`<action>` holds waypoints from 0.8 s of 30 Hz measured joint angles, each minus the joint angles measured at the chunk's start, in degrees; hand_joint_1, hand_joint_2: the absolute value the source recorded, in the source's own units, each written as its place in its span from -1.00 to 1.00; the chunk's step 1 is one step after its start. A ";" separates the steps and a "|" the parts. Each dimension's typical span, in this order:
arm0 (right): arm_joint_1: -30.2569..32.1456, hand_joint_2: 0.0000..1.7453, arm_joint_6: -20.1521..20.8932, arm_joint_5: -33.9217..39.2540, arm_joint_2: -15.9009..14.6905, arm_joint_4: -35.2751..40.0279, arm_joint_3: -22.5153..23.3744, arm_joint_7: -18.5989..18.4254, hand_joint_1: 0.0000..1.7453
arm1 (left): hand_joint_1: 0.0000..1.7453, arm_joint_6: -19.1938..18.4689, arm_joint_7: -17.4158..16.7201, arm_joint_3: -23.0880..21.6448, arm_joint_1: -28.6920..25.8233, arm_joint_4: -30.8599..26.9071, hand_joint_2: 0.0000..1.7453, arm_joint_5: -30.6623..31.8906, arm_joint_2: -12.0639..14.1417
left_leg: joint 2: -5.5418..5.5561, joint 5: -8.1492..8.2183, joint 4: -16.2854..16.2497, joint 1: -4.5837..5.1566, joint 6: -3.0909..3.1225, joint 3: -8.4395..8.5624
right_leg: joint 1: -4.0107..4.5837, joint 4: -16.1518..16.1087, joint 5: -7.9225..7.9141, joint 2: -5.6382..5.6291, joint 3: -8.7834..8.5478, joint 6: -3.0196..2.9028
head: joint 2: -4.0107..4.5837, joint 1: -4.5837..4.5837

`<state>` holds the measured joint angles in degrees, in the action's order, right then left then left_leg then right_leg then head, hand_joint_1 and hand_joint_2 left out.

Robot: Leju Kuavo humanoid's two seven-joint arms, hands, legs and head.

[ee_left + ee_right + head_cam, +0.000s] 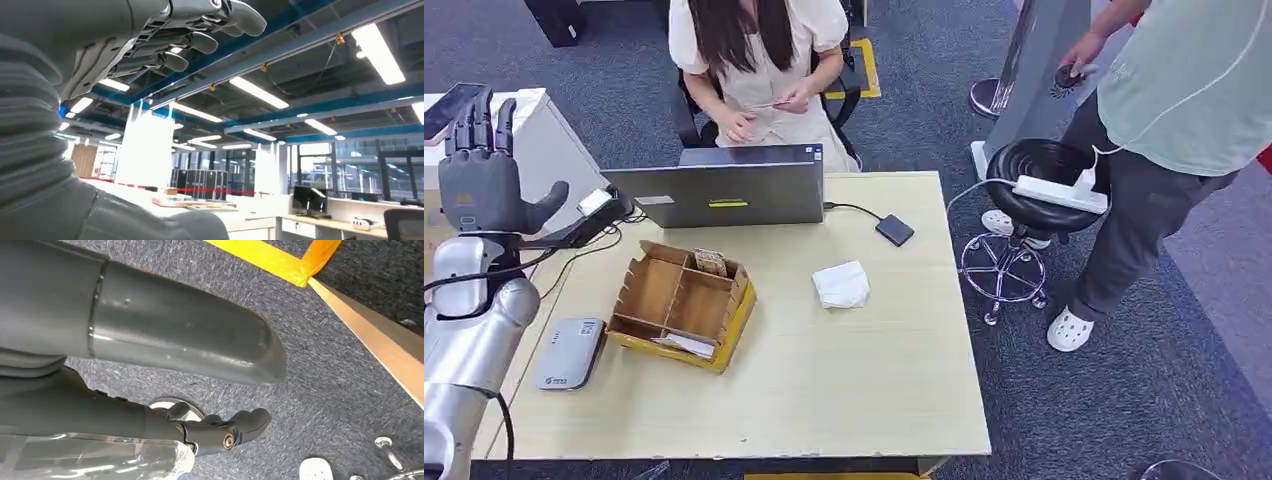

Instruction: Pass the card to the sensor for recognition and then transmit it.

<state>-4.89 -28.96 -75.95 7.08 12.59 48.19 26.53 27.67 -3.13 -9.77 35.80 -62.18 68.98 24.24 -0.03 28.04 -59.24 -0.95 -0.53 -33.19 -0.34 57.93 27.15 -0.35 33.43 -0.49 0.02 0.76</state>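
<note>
Silver left arm [469,340], grey left hand [484,175], dark fingers [479,120], black cable [484,275]

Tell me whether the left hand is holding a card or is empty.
Empty. The left hand is raised beside the table, fingers apart and pointing up, thumb out, nothing between them; the left wrist view agrees.

Wooden table [874,400] carries laptop [724,192], cardboard box [682,305], grey reader [570,353] beside box, white tissue [842,284], small black drive [894,230].
</note>
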 joint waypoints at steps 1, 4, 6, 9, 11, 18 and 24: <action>0.01 -1.00 -0.02 0.09 0.00 0.00 0.00 0.00 -1.00 | -1.00 0.00 -0.42 0.18 -0.06 0.28 1.00 0.11 0.18 | 0.00 0.00 0.00 0.00 0.00 0.00 | 0.00 0.00 0.00 -0.01 0.00 0.00 | 0.00 0.00; 0.17 -1.00 -0.02 0.68 0.00 -0.09 0.00 -0.24 -1.00 | -1.00 -0.02 -1.88 1.14 -0.94 1.27 1.00 0.31 1.55 | -0.18 0.01 0.00 0.01 0.00 0.00 | -0.01 0.01 -0.01 -0.20 0.00 0.00 | 0.00 0.00; 0.65 -1.00 -0.11 0.94 0.00 -0.20 0.00 -0.39 -1.00 | -1.00 0.04 -3.08 2.39 -1.79 2.52 1.00 0.74 3.50 | -0.24 0.01 0.01 -0.01 -0.01 0.01 | 0.00 0.01 -0.01 -0.28 0.04 0.00 | 0.00 -0.02; 1.71 -1.00 -0.35 1.82 0.00 -0.42 0.02 -0.37 -1.00 | -1.00 0.20 -4.09 5.71 -3.35 5.29 1.00 1.18 7.57 | -0.28 0.05 0.05 -0.06 -0.07 -0.01 | 0.04 0.03 0.03 -0.33 0.12 -0.04 | 0.00 0.04; 2.15 -1.00 -0.66 2.08 0.00 -0.50 0.07 -0.33 -1.00 | -1.00 0.24 -4.92 7.70 -4.68 7.04 1.00 1.71 10.02 | -0.29 0.08 0.09 -0.09 -0.12 -0.01 | 0.08 0.03 0.07 -0.33 0.15 -0.10 | 0.00 0.04; 3.25 -1.00 -1.20 3.19 0.00 -0.70 0.66 -0.35 -1.00 | -1.00 2.36 -8.41 16.03 -13.38 12.37 1.00 2.73 17.99 | -0.37 0.12 0.14 -0.12 -0.17 -0.01 | 0.11 0.03 0.13 -0.44 0.17 -0.17 | 0.00 0.02; 3.58 -1.00 -1.47 3.59 0.00 -0.70 1.16 -0.79 -1.00 | -1.00 3.02 -9.03 24.88 -21.15 13.07 1.00 2.73 21.42 | -0.31 0.14 0.13 -0.11 -0.19 -0.03 | 0.10 0.00 0.15 -0.34 0.15 -0.15 | 0.00 -0.04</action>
<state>-1.31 -30.43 -72.37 7.08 11.89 49.35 25.75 30.69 -12.15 15.11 14.66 -49.11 71.71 45.66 -0.34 28.17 -59.10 -1.07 -0.73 -33.22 -0.24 57.93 27.30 -0.69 33.59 -0.64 0.02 0.72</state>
